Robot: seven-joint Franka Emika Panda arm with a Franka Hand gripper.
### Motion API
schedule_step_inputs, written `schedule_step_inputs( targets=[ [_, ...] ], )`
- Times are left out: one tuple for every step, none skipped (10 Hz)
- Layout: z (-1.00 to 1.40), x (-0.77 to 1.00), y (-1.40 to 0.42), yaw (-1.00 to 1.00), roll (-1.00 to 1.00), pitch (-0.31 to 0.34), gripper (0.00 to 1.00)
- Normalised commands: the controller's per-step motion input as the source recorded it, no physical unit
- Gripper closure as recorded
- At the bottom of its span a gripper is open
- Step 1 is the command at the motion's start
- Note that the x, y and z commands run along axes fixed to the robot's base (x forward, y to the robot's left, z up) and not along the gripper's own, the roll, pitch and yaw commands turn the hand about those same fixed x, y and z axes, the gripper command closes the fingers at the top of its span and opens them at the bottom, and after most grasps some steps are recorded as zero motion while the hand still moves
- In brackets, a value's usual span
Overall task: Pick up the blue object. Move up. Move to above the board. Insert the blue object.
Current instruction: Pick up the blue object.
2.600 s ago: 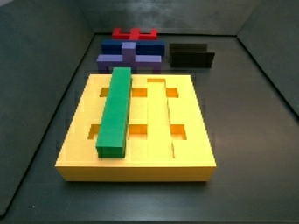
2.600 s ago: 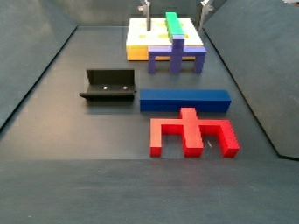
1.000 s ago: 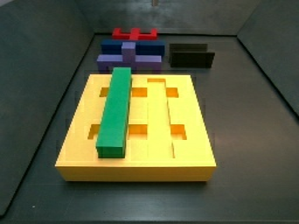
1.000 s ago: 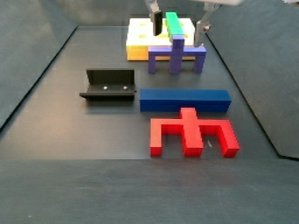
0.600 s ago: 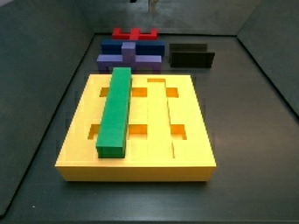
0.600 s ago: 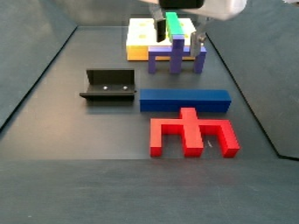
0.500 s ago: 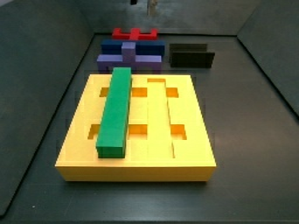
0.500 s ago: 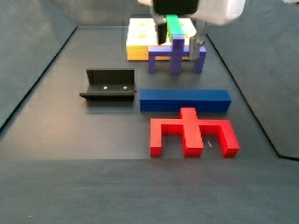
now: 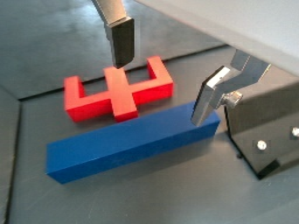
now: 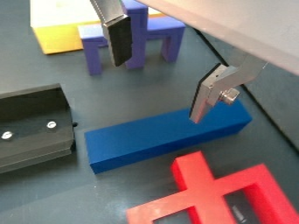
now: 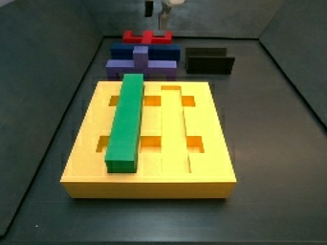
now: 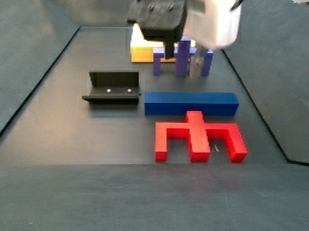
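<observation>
The blue object (image 9: pixel 128 145) is a long dark-blue bar lying flat on the dark floor, also seen in a side view (image 12: pixel 191 103) and in a wrist view (image 10: pixel 163 136). My gripper (image 9: pixel 160 90) hangs above it, open, with nothing between its fingers (image 9: pixel 121 39). In a wrist view the gripper (image 10: pixel 159 92) straddles the bar's width from above without touching it. The yellow board (image 11: pixel 207 122) lies further off with a green bar (image 11: pixel 125 120) in one groove. In a side view the gripper (image 12: pixel 178 65) hides most of the board (image 12: pixel 141 51).
A red forked piece (image 12: pixel 200 137) lies right beside the blue bar. A purple block (image 10: pixel 135 39) stands between bar and board. The fixture (image 12: pixel 112 88) sits off one end of the bar. Dark walls ring the floor.
My gripper has come down towards the blue bar, staying open. No piece has moved.
</observation>
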Motion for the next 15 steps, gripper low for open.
schedule_step_inputs(
  targets=[
    [-0.30,0.00,0.10,-0.53,-0.01,0.000,0.00],
    [-0.25,0.00,0.19,-0.51,-0.06,0.000,0.00],
    [-0.25,0.00,0.25,-0.49,-0.10,0.000,0.00],
    [-0.23,0.03,0.25,-0.45,-0.16,0.000,0.00],
    [-0.30,0.16,0.11,-0.37,-0.23,-0.014,0.00],
    [-0.35,0.23,0.01,-0.33,-0.27,-0.037,0.00],
    [-0.37,0.23,0.00,-0.33,-0.26,-0.041,0.00],
    [-0.43,0.13,0.05,-0.35,-0.28,-0.077,0.00],
    [-0.37,0.03,0.12,-0.35,-0.21,-0.047,0.00],
    [-0.27,0.00,0.15,-0.36,-0.19,-0.031,0.00],
    [-0.22,0.00,0.09,-0.34,-0.17,-0.029,0.00],
    [-0.20,0.00,0.00,-0.27,-0.10,0.000,0.00],
    [-0.22,0.05,-0.04,-0.23,0.00,0.000,0.00],
    [-0.28,0.06,-0.03,-0.23,0.00,0.000,0.00],
    [-0.29,0.04,0.00,-0.22,0.00,0.000,0.00]
  ],
)
